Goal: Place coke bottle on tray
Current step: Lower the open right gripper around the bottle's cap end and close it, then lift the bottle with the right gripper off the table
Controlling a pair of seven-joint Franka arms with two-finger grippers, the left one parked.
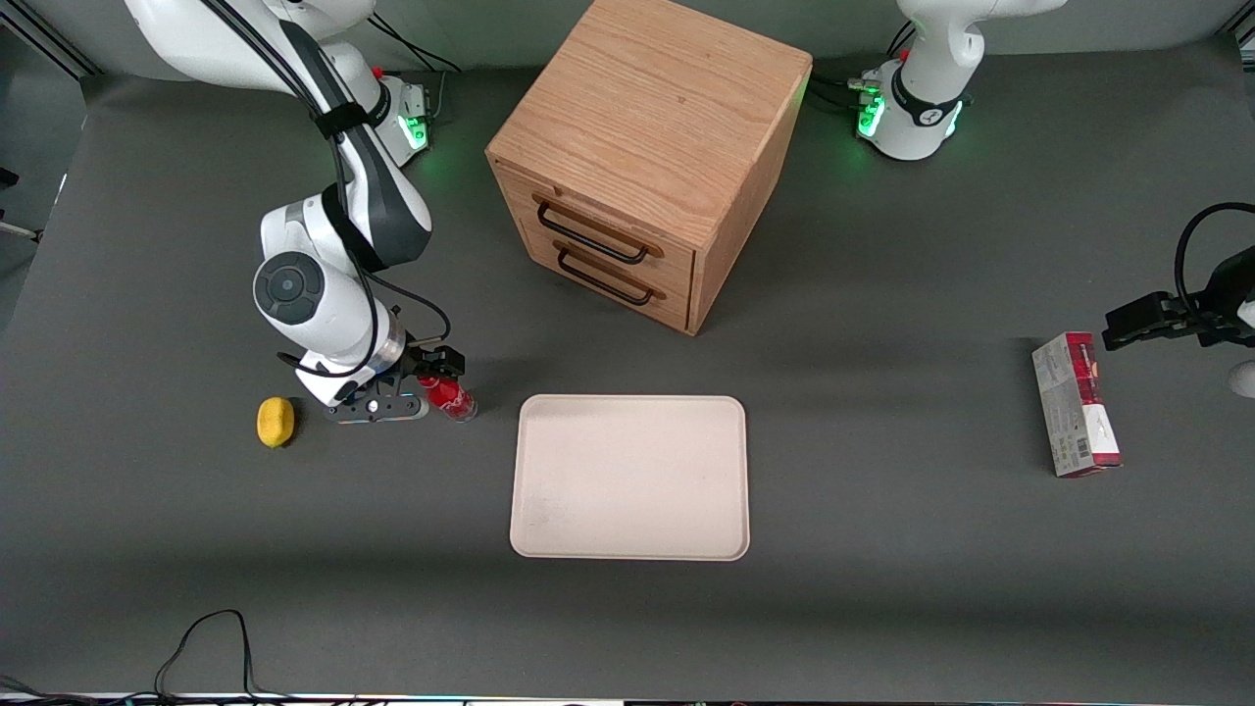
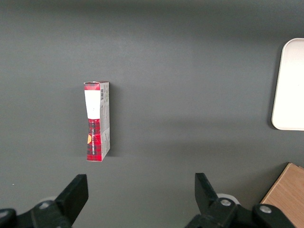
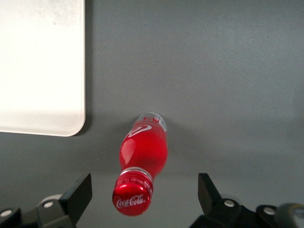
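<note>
The coke bottle [image 1: 450,396] is small and red with a red cap and stands upright on the dark table, beside the tray's edge toward the working arm's end. In the right wrist view the bottle [image 3: 141,156] stands with its cap between my spread fingers, touching neither. My gripper [image 1: 431,376] is open, right above the bottle; it also shows in the right wrist view [image 3: 145,197]. The tray [image 1: 629,477] is flat, cream-white and bare, and lies nearer the front camera than the cabinet. Its corner shows in the right wrist view [image 3: 42,66].
A wooden cabinet with two drawers [image 1: 642,157] stands at the middle of the table. A yellow lemon-like object [image 1: 276,422] lies beside my gripper. A red-and-grey carton [image 1: 1076,404] lies toward the parked arm's end, also in the left wrist view [image 2: 97,121].
</note>
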